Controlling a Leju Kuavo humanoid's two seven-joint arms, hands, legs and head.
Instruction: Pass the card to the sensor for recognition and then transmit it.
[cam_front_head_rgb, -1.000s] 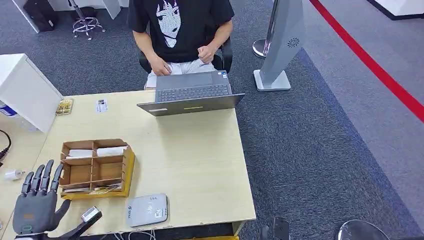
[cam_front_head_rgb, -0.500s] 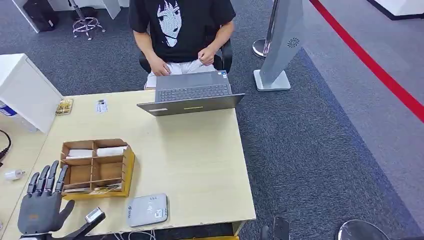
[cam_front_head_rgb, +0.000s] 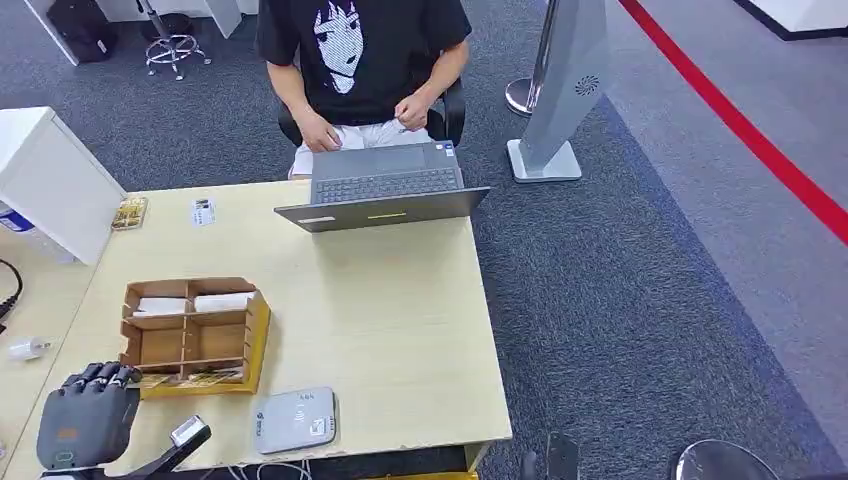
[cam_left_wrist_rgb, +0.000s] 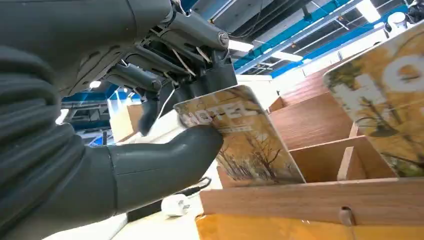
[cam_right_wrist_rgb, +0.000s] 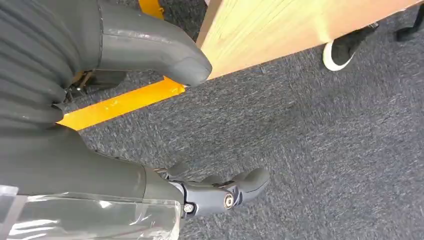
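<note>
At the bench's near edge, our left hand (cam_front_head_rgb: 88, 415) pinches a thin, stiff, likely slippery card (cam_left_wrist_rgb: 240, 137) by its corner at the wooden organizer (cam_front_head_rgb: 195, 335), reader (cam_front_head_rgb: 295, 420) beside, while our right hand (cam_right_wrist_rgb: 220, 192) hangs empty, fingers extended; the grip's depth stays hidden.

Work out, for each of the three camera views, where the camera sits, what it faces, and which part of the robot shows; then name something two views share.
Head view: high on the robot, looking down at the pale wooden table; the left hand shows.
Left wrist view: behind the left hand, facing the brown wooden compartment organiser; thumb and fingers pinch a yellow hotel card.
Right wrist view: on the hanging arm, facing grey carpet; the right hand shows, holding nothing.
Shared: the organiser appears in the head and left wrist views.
</note>
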